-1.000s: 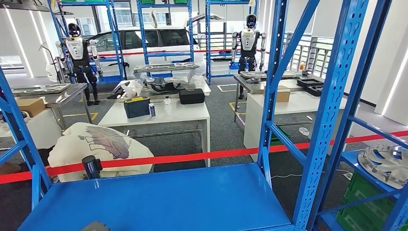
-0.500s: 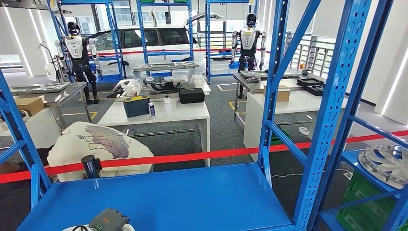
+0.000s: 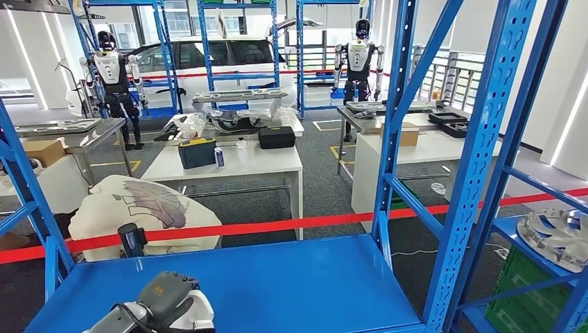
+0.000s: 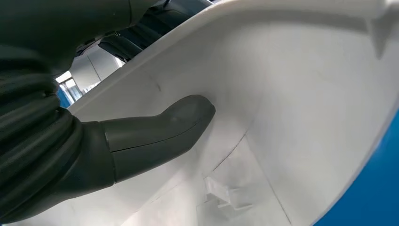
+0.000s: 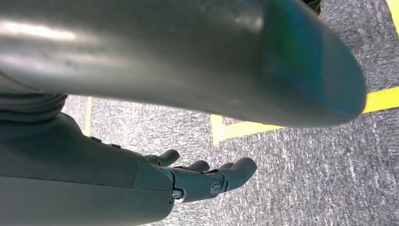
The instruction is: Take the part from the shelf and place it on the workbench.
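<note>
gripping white part (image 3: 197, 310) with left hand (image 3: 166, 295) above blue shelf (image 3: 277, 277), right hand (image 5: 207, 181) hanging empty

Beyond a red barrier tape (image 3: 277, 226) stands a white table (image 3: 239, 165) (black cases on top) before a white car (image 3: 208, 59).

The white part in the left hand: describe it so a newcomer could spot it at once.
Find the blue shelf filling the lower head view. At its near left corner, the left hand grips a white part, the thumb pressed to its smooth curved shell. It is the one white thing over the blue deck.
</note>
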Tool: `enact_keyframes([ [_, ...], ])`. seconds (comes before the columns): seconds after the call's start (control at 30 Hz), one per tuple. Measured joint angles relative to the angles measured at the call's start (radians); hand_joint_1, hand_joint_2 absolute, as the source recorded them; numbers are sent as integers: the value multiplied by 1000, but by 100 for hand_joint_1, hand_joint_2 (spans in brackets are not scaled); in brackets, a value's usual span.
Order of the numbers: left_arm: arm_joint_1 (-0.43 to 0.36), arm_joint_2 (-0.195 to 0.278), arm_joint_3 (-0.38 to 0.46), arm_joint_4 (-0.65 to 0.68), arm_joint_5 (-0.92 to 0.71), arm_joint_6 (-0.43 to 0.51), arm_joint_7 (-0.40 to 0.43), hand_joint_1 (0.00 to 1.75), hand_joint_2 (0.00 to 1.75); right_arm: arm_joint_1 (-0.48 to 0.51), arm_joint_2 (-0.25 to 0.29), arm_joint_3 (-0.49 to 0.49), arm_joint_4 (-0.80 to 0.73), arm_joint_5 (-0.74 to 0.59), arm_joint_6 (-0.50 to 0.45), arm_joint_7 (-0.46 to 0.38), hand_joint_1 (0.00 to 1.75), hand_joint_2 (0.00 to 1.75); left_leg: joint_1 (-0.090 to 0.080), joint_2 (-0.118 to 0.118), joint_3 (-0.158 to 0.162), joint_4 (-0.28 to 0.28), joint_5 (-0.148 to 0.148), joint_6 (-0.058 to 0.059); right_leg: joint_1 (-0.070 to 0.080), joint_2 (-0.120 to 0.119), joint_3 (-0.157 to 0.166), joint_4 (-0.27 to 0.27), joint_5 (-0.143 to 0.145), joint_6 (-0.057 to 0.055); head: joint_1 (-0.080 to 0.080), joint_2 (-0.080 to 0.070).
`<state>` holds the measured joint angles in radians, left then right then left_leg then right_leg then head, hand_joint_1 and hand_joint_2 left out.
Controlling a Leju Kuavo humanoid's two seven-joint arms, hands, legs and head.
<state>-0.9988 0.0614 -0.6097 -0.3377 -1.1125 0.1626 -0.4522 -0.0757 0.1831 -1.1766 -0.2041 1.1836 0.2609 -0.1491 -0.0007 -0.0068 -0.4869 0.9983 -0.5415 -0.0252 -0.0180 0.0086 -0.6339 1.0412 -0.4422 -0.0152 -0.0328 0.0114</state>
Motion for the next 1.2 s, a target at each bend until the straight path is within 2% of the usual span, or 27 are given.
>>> enact_keyframes([
  [0.27,-67,-30,57,-64,44,-10,-7,150,175,0,1,-1,0,0,0,-8,0,0,-2,0,-5,3,-2,4,-4,1,0,-2,1,3,0,0],
  [0.43,-94,-26,66,-89,45,-9,-5,150,175,-2,3,-1,0,1,0,-18,0,0,-8,0,-9,6,0,16,-11,0,0,-7,8,14,0,0],
  [0.5,-105,-21,68,-100,49,-13,-6,150,175,-4,5,-1,0,2,0,-19,0,0,-6,2,-1,-12,14,26,-10,0,1,-11,9,23,0,0],
  [0.53,-111,-19,68,-106,53,-14,-9,150,175,-5,6,-1,0,2,0,-19,0,0,-3,4,5,-23,24,31,-8,-1,-6,1,-1,26,0,0],
  [0.57,-114,-16,68,-111,58,-14,-12,150,175,-5,6,-1,0,2,0,-18,0,0,0,6,10,-33,32,35,-6,-2,-22,34,-22,26,1,0],
  [0.63,-116,-12,68,-115,64,-14,-18,150,175,-4,6,-1,0,2,0,-17,0,0,1,8,8,-35,37,39,-6,-3,-80,159,-80,25,1,0],
  [0.67,-115,-11,68,-115,66,-14,-20,150,175,-3,6,-1,0,1,0,-15,0,0,1,8,5,-32,37,39,-6,-3,-109,221,-99,26,1,0],
  [0.7,-113,-11,68,-116,67,-15,-20,150,175,-2,6,-1,0,1,0,-14,0,0,1,7,3,-27,35,39,-7,-3,-127,254,-101,26,1,0],
  [0.73,-111,-11,68,-116,70,-15,-20,150,175,-1,6,-1,0,0,0,-11,0,0,2,6,1,-22,32,37,-8,-4,-126,247,-84,26,1,0],
  [0.8,-112,-11,68,-119,74,-14,-18,150,175,-2,6,-1,0,0,0,-3,0,0,5,5,-2,-6,20,28,-10,-5,-78,140,-25,27,1,0],
  [0.83,-114,-11,68,-121,76,-14,-16,150,175,-2,7,-1,1,0,0,0,0,0,5,5,-8,7,11,21,-10,-5,-50,82,-7,26,1,0],
  [0.87,-116,-10,68,-122,76,-13,-15,150,175,-3,8,-1,1,0,0,2,0,0,4,4,-15,18,5,14,-9,-5,-33,45,0,22,0,0],
  [0.9,-118,-10,68,-123,77,-13,-15,150,175,-4,9,-1,2,0,0,3,0,0,2,3,-22,26,1,8,-7,-4,-27,31,-4,17,0,0],
  [1.0,-119,-8,68,-124,81,-11,-16,150,175,-5,10,-2,2,0,0,5,0,0,5,2,-30,34,-4,-5,-3,-4,-34,33,-4,-4,-1,0],
  [1.03,-119,-5,68,-124,86,-10,-17,150,175,-6,10,-2,2,-2,0,2,0,0,6,2,-37,48,-16,-9,-4,-4,-35,32,-2,-11,-1,0],
  [1.1,-120,2,68,-123,97,-8,-19,150,175,-6,8,-3,2,-8,0,-11,0,0,8,3,-74,131,-66,-16,-5,-4,-36,29,1,-20,-2,0],
  [1.17,-116,12,68,-121,109,-5,-26,150,175,-6,3,-6,2,-19,0,-33,0,0,9,3,-132,256,-120,-19,-2,-4,-41,29,5,-25,-3,0],
  [1.2,-113,17,68,-119,114,-4,-31,150,175,-6,-1,-8,2,-24,0,-44,0,0,9,3,-150,294,-129,-19,-1,-4,-44,29,7,-27,-3,0],
])
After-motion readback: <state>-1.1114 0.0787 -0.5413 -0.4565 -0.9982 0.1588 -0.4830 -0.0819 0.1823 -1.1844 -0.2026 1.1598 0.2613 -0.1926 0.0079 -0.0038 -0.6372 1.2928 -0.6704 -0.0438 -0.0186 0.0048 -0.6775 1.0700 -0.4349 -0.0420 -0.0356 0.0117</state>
